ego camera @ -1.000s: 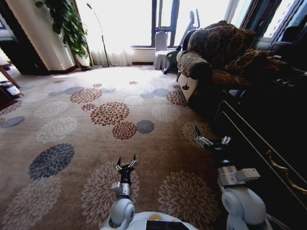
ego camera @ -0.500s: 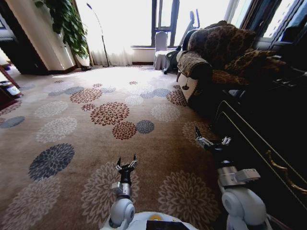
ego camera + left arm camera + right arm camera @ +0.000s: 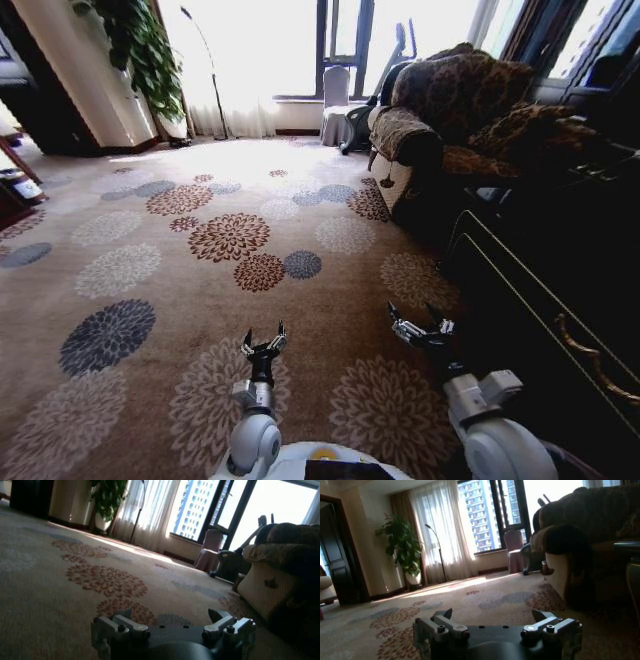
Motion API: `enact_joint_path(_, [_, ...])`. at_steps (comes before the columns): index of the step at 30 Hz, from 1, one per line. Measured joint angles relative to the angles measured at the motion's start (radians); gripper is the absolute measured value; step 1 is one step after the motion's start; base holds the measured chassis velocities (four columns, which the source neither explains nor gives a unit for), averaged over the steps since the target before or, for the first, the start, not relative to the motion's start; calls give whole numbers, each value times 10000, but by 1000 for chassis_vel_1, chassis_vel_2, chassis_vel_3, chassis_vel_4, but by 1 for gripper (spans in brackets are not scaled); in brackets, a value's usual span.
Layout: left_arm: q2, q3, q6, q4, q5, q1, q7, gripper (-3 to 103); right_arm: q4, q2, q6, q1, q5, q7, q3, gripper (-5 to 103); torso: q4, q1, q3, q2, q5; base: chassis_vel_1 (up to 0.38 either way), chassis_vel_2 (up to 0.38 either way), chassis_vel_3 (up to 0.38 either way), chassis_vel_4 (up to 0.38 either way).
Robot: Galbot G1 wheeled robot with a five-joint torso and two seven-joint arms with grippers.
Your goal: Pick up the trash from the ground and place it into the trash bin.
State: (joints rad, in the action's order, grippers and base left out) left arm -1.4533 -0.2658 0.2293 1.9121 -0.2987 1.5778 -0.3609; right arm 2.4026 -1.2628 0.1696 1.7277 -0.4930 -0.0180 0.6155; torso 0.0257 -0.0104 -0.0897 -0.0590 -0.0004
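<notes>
Carpeted floor (image 3: pixel 200 200) beneath both open hands

A small round dark container (image 3: pixel 22 187) with a pale patch on its side is seen upright at the far left edge on the dark reddish-brown furniture; a liner cannot be made out.

The right gripper (image 3: pixel 421 327) has drawn back and lower over the carpet (image 3: pixel 150 260), jaws apart.
</notes>
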Motion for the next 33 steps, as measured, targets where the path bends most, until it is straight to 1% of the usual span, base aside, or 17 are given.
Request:
enact_joint_path(4, [0,0,0,0,0,0,0,100,-150,-41,-158,10,229,0,3,100,0,0,0,0,0,0,0,0,0])
enact_joint_path(6, [-1,0,0,0,0,0,0,100,-296,-97,-395,53,605,0,-24,100,0,0,0,0,0,0,0,0,0])
enact_joint_path(10, [0,0,0,0,0,0,0,100,-441,-179,-609,32,919,-2,-71,100,0,0,0,0,0,0,0,0,0])
enact_joint_path(13, [0,0,0,0,0,-1,0,100,-835,-337,-1162,-1,1482,-2,-103,100,0,0,-1,0,1,0,0,0,0])
enact_joint_path(14, [0,0,0,0,0,-1,0,100,-835,-337,-1162,-1,1482,-2,-103,100,0,0,-1,0,1,0,0,0,0])
enact_joint_path(16, [-1,0,0,0,0,0,0,100,-1040,-373,-1437,48,1751,-2,-102,100,0,0,-1,0,1,0,0,0,0])
enact_joint_path(17, [-1,0,0,0,0,0,0,100,-1168,-350,-1704,181,1945,-2,-74,100,0,0,-1,0,2,0,0,0,0])
enact_joint_path(21, [0,0,0,0,0,0,0,100,-1006,-211,-1744,363,1876,-2,81,100,0,0,0,0,1,0,0,0,0])
enact_joint_path(25, [-1,0,0,0,0,0,0,100,-919,-236,-1672,277,1792,-2,81,100,0,0,0,0,1,0,0,0,0])
enact_joint_path(28, [0,0,0,0,0,0,0,100,-696,-499,-1532,128,1531,-3,-129,100,0,0,-1,0,2,0,0,0,0])
enact_joint_path(33, [0,0,0,-1,0,0,0,100,-525,-700,-1476,262,1568,-3,-189,100,0,0,-2,0,8,0,0,0,0])
